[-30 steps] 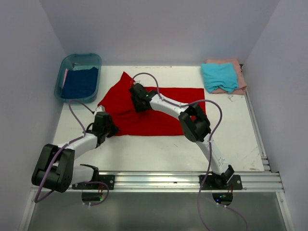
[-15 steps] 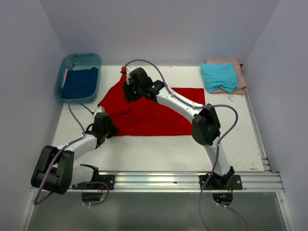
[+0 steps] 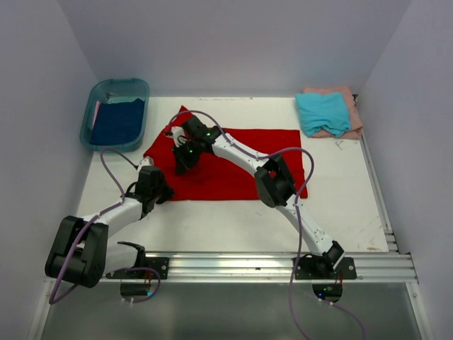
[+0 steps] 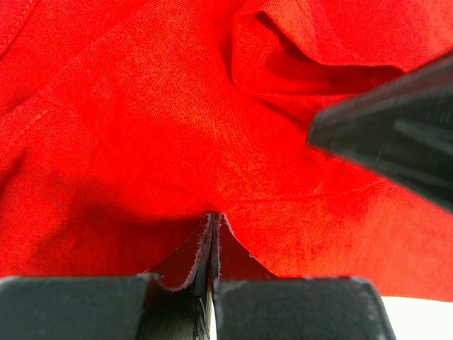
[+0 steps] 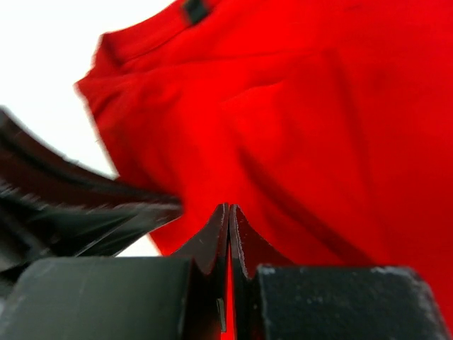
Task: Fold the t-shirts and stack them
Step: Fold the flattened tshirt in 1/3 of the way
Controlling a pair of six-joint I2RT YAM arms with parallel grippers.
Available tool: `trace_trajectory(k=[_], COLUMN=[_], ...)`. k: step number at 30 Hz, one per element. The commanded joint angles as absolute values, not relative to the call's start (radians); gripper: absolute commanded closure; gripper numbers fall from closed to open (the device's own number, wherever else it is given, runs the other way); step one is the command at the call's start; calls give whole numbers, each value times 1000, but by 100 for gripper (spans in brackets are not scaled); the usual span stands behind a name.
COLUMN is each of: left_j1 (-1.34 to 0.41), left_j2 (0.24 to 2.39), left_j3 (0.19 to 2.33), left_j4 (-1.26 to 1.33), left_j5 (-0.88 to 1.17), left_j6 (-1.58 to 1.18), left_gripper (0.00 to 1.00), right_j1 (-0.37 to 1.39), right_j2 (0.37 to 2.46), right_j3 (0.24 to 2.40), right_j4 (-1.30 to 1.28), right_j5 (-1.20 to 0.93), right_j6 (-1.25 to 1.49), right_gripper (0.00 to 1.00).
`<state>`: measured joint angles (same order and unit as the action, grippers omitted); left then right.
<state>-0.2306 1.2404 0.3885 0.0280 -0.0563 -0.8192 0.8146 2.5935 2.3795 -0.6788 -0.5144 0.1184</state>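
Observation:
A bright red t-shirt (image 3: pixel 233 159) (image 4: pixel 177 106) (image 5: pixel 318 106) lies spread across the middle of the table. My left gripper (image 3: pixel 161 190) (image 4: pixel 212 216) is shut, with its tips pressed against the cloth at the shirt's near-left edge. No cloth shows between its jaws. Over the left part of the shirt, my right gripper (image 3: pixel 181 165) (image 5: pixel 228 207) is shut, close to the left one. At the back right, a folded teal t-shirt (image 3: pixel 323 112) rests on a pale pink one (image 3: pixel 356 120). A dark blue t-shirt (image 3: pixel 117 122) lies in the tub.
The teal plastic tub (image 3: pixel 120 83) stands at the back left corner. Walls close in the table on the left, back and right. A metal rail (image 3: pixel 233 263) with both arm bases runs along the near edge. The right arm reaches diagonally over the red shirt.
My right gripper swung from the shirt's back-left sleeve area toward the near left and went from open to shut. The left gripper has stayed put and shut.

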Motion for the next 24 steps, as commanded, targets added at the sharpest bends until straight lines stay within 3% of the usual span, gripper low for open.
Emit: trace_trajectory(k=[1, 6, 11, 16, 24], left_j1=[-235, -235, -235, -233, -235], left_j2=[1250, 1264, 1272, 1262, 1229], left_j3=[368, 365, 360, 359, 334], left_j4=[-51, -40, -32, -43, -60], left_j5=[-66, -64, -63, -64, -66], left_j6=[-801, -801, -802, -799, -798], left_gripper=[100, 100, 100, 100, 100], right_j1=[822, 837, 841, 839, 792], right_j2=[2569, 2586, 2648, 2738, 2720], right_j3=[2405, 2356, 2399, 2503, 2488], right_j4=[-704, -692, -667, -670, -563], right_j5=[-702, -837, -822, -654, -462], right_j6=[104, 104, 161, 189, 238], right_gripper=[100, 100, 100, 100, 100])
